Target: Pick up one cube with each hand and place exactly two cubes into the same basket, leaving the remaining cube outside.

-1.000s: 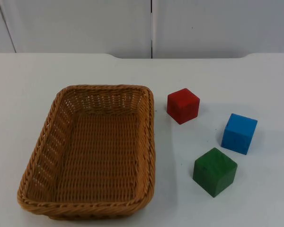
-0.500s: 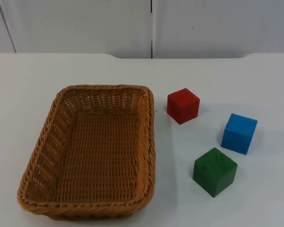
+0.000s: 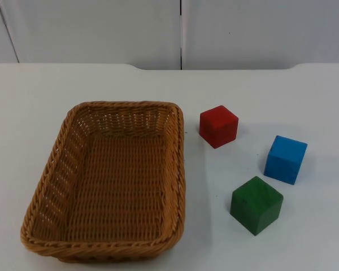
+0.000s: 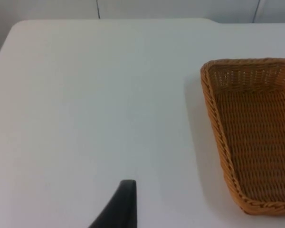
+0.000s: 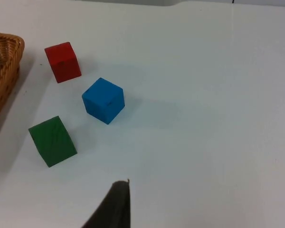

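Cubes red [image 3: 218, 126], blue [image 3: 286, 159], green [image 3: 256, 204] beside basket [image 3: 178, 164]; both tools' spread untellable, nothing held.

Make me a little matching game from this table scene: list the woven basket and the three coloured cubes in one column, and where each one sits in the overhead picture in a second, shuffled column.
Things:
1. brown woven wicker basket
2. red wooden cube
3. blue wooden cube
4. green wooden cube

Places in the top view:
A. nearest the front edge, among the cubes
B. farthest right on the white table
C. on the left, nothing inside it
D. the cube closest to the basket, nearest the back wall

Pairs: 1-C, 2-D, 3-B, 4-A
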`<action>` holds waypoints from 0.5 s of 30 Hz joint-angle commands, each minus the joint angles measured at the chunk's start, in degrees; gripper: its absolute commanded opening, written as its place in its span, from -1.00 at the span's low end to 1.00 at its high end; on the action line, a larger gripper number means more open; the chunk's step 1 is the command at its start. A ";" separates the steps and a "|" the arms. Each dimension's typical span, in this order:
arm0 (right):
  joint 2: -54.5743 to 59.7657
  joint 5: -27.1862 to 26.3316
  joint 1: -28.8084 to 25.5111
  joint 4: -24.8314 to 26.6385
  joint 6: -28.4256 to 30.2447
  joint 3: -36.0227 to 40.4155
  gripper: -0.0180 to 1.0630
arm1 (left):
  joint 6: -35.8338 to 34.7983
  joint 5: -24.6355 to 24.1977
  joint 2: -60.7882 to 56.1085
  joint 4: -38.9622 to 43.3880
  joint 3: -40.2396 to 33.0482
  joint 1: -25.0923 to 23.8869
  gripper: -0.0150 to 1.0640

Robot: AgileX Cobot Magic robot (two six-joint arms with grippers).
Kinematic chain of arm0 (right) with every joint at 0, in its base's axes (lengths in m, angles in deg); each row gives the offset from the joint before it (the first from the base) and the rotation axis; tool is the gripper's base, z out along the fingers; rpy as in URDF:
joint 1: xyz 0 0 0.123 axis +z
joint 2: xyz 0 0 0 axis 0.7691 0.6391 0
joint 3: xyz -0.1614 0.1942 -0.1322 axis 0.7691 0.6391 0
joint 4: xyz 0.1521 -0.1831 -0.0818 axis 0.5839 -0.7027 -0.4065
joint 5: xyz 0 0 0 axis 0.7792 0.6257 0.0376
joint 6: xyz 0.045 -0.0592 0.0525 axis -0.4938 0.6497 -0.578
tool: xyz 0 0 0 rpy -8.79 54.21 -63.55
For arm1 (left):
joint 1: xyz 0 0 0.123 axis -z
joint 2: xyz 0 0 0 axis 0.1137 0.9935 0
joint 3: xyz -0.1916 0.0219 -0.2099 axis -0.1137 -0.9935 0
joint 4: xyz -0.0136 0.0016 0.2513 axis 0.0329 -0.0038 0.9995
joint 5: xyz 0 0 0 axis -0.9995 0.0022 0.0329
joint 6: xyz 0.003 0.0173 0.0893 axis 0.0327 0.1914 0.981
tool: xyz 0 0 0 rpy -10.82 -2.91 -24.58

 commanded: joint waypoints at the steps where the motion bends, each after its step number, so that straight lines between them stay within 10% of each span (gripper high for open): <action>1: 2.41 -0.90 -0.09 -0.19 0.61 -1.02 0.98 | 0.00 1.77 1.69 -0.91 0.27 -0.15 0.97; 15: 14.17 -2.40 -0.09 -0.19 0.80 -4.98 0.98 | 0.00 5.65 8.39 -4.16 0.27 -0.15 0.97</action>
